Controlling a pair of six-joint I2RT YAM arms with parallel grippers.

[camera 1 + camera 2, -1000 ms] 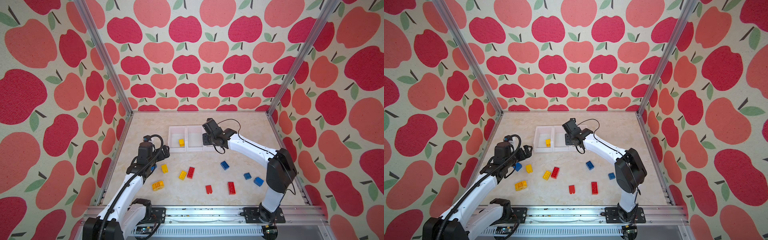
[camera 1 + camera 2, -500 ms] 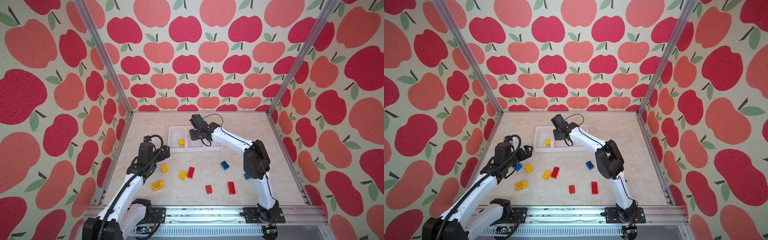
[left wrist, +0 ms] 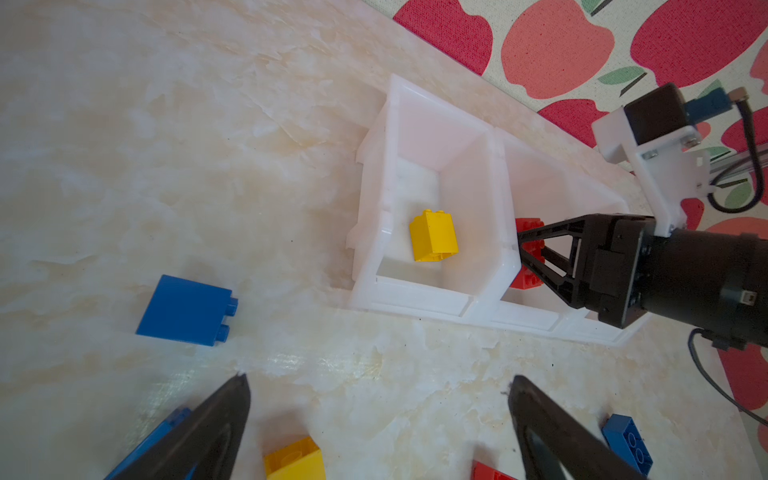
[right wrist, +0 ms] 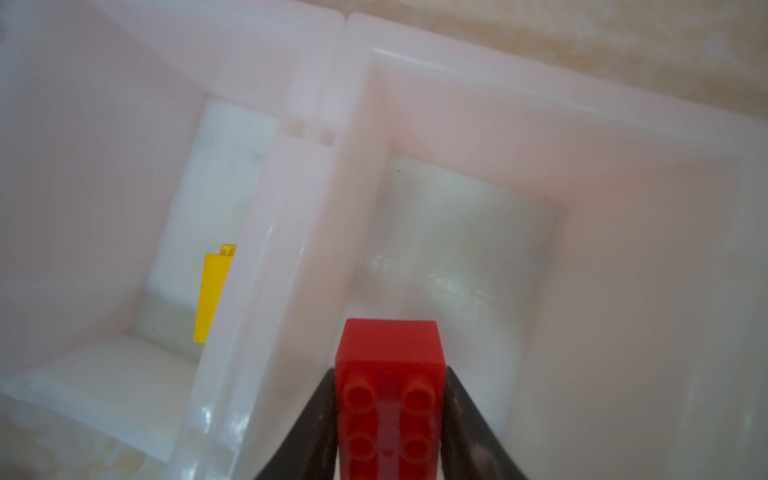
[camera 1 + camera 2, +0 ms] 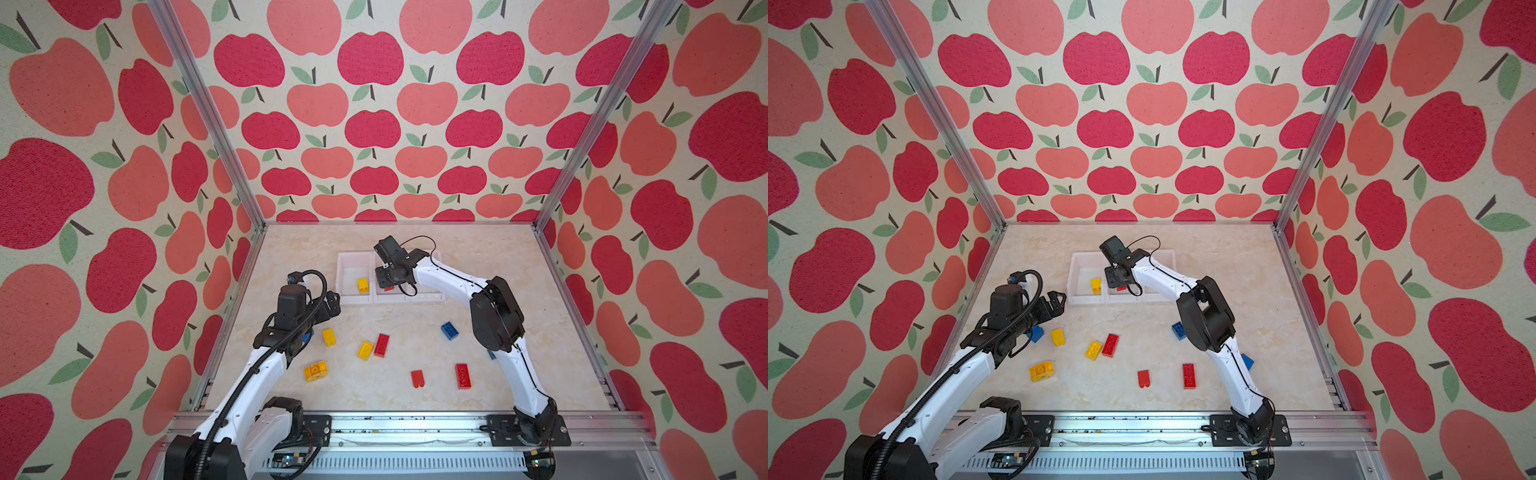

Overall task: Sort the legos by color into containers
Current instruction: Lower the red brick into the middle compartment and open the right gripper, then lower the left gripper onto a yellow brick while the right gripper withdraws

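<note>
The right pincer point(image 4: 390, 376) is slightly parted, its fingers point(image 4: 318, 419) against both sides of a red brick point(image 4: 388, 345) inside the middle bin point(image 4: 602, 249). The left pincer point(image 3: 378, 415) gapes wide and empty above the surface point(image 3: 124, 124). A yellow brick point(image 3: 433, 237) lies in the end bin point(image 3: 419, 124).

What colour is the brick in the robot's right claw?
Red. The red brick in the right gripper shows best in the right wrist view.

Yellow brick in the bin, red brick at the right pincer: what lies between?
The white translucent plastic bin walls separate the yellow studded brick from the red studded brick; the right wrist view shows it.
</note>
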